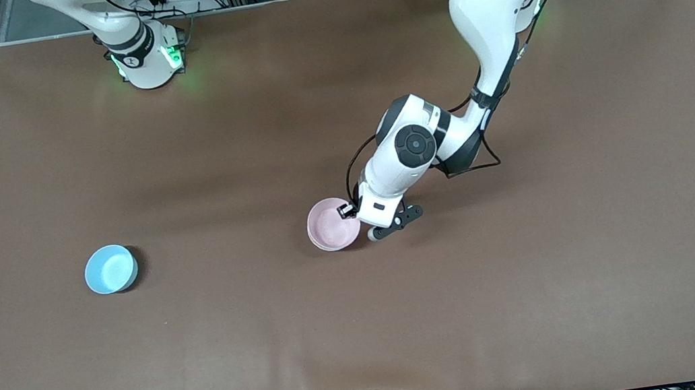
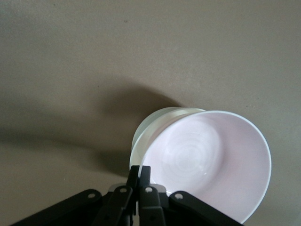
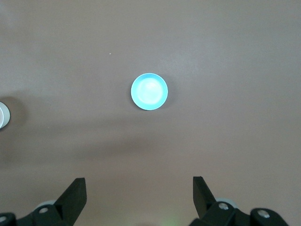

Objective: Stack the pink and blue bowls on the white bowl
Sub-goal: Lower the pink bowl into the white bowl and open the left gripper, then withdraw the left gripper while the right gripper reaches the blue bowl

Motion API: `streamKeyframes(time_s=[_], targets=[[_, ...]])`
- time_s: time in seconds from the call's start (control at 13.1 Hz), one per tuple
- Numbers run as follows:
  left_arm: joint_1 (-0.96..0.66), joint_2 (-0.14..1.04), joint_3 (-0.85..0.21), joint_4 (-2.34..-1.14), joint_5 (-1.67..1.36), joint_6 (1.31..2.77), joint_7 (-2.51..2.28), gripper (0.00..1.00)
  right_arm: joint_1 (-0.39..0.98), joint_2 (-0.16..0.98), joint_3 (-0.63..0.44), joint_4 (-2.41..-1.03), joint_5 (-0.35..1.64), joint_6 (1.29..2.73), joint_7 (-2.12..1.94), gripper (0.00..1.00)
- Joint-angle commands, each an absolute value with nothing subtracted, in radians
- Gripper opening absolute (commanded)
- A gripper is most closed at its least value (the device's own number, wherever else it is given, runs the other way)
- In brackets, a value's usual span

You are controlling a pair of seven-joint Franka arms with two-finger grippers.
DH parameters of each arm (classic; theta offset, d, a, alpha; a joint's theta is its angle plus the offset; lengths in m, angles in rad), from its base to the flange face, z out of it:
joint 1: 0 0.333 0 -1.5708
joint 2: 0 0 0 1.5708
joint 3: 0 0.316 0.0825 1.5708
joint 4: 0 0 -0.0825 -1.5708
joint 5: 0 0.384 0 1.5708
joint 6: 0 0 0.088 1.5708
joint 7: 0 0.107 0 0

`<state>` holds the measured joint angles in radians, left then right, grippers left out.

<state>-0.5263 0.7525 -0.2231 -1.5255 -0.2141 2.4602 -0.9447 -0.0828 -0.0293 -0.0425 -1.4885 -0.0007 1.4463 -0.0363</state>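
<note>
Pink bowl [image 1: 332,225] apparently nested in white bowl [image 2: 155,123]; blue bowl [image 1: 110,269] toward right arm's end.

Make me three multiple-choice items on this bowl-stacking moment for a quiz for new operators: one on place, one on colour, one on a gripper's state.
1. Where is the blue bowl?
A. In the pink bowl
B. Alone on the table, toward the right arm's end
C. In the right gripper

2. What colour is the bowl that the left gripper pinches?
A. Pink
B. Blue
C. Green

3. How is the right gripper?
A. Shut on a bowl
B. Shut, empty
C. Open, empty

Answers:
1 B: it sits apart from everything.
2 A: the pink bowl, nested in a white bowl, is clamped at its rim.
3 C: its fingers stand spread above the blue bowl.
</note>
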Motion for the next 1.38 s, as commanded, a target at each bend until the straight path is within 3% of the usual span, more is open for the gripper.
streamKeyframes(time_s=[0.0,0.08,0.15,0.23,0.31,0.54,1.3], targets=[[-0.535,0.765,-0.218,-1.503,-0.195,2.47,-0.956,0.0,-0.097,-0.023,-0.032,-1.471,0.0,1.437,-0.049,1.0],[-0.535,0.772,-0.218,-1.503,-0.195,2.47,-0.957,0.08,-0.097,-0.021,-0.032,-1.471,0.0,1.436,-0.049,1.0],[-0.535,0.772,-0.218,-1.503,-0.195,2.47,-0.959,0.29,-0.097,-0.021,-0.032,-1.471,0.0,1.437,-0.049,1.0],[-0.535,0.772,-0.218,-1.503,-0.196,2.47,-0.962,0.6,-0.097,-0.021,-0.032,-1.471,0.0,1.437,-0.049,1.0],[-0.535,0.769,-0.218,-1.503,-0.196,2.47,-0.965,1.0,-0.097,-0.021,-0.032,-1.471,0.0,1.437,-0.049,1.0],[-0.528,0.712,-0.218,-1.515,-0.195,2.444,-0.989,1.0,-0.097,-0.021,-0.032,-1.471,0.0,1.437,-0.049,1.0],[-0.272,0.232,-0.218,-1.508,-0.043,1.849,-0.838,1.0,-0.086,0.052,-0.029,-1.471,0.0,1.433,-0.049,1.0]])
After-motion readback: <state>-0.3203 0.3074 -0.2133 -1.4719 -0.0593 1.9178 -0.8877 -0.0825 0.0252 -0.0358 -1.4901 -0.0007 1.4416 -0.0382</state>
